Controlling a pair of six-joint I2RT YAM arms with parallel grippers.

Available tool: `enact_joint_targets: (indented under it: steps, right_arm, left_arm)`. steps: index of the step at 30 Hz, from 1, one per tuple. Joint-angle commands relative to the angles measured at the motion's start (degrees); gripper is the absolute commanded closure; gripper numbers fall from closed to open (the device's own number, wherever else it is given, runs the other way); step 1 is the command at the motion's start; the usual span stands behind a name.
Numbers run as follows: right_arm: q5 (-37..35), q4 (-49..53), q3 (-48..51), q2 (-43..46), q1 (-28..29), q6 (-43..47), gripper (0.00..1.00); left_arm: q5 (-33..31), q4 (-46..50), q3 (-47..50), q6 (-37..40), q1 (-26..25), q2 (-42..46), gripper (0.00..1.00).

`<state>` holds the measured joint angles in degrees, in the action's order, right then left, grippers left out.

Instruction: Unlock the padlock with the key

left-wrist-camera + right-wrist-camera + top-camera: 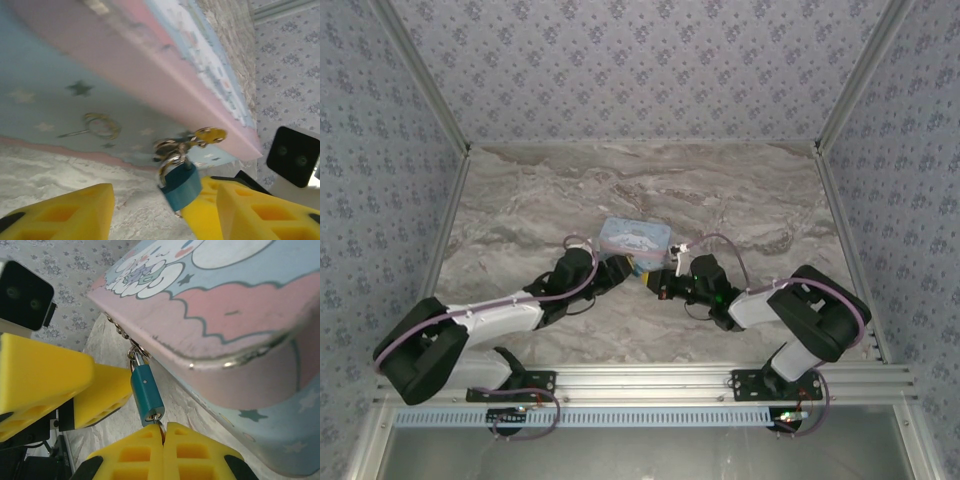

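Note:
The small teal padlock (146,395) hangs by its thin shackle from the clasp rings on the pale-blue tin (235,305). My right gripper (164,437) is shut just below it, pinching the slim key (159,424), whose tip sits in the keyhole on the padlock's underside. In the left wrist view the padlock (181,186) sits in the wide gap of my open left gripper (165,202), nearer the right finger, and I see no contact. The left fingers (100,390) stand just left of the padlock. From above, both grippers meet at the tin's front edge, left gripper (623,268) and right gripper (656,283).
The tin (635,237) rests mid-table on the marble top (520,200). A gold disc (210,134) and metal rings (172,147) hang at its clasp. Patterned walls enclose the table on three sides, and the aluminium rail (640,380) runs along the near edge.

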<state>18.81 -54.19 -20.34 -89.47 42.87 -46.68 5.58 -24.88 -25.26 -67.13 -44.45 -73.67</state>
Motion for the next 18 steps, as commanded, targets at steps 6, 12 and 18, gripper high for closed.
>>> enact_joint_targets:
  steps: [6, 12, 18]
  right_arm:
    - [-2.2, 1.0, -0.8, 1.6, 1.5, -6.0, 1.0]
    - [-2.9, 1.1, -1.1, 2.2, 1.8, -7.9, 1.0]
    - [-2.6, 1.6, -1.7, 2.6, 2.1, -9.3, 1.0]
  left_arm:
    - [-2.3, -8.2, -0.1, -4.2, -1.8, -4.4, 0.54]
    - [-4.0, -7.3, -0.5, -6.2, -2.7, -5.6, 0.56]
    - [-3.3, -6.1, -1.7, -7.7, -3.2, -6.7, 0.56]
